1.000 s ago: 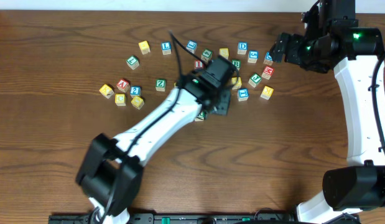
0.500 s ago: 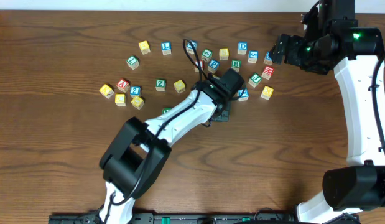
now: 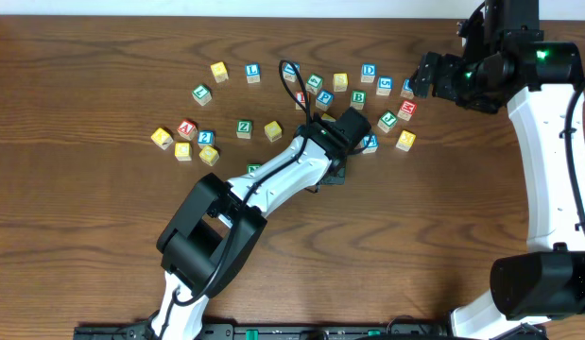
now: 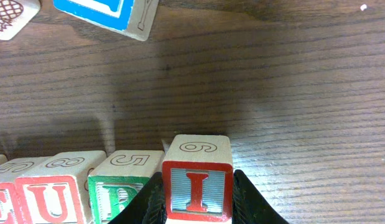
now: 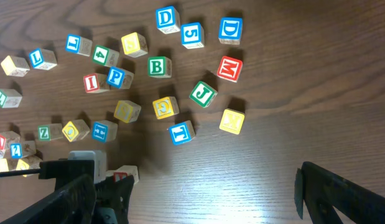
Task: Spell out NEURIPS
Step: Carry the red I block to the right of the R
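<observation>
Dark wood-grain worktop [image 4: 292,93] was noted bare beyond the row's open end. The red I cube [image 4: 197,190] was held between the closed left fingers [image 4: 251,205], just beside the green R cube [image 4: 120,198] and red U cube [image 4: 52,202]. The right fingers [image 5: 341,193] were spread wide and empty above loose cubes [image 5: 156,67] lettered B, D, M and J.

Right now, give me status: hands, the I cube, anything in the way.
Left hand shut on red I cube, beside green R cube. Right hand open, holding nothing. Blue-faced cube beyond, apart from both.
</observation>
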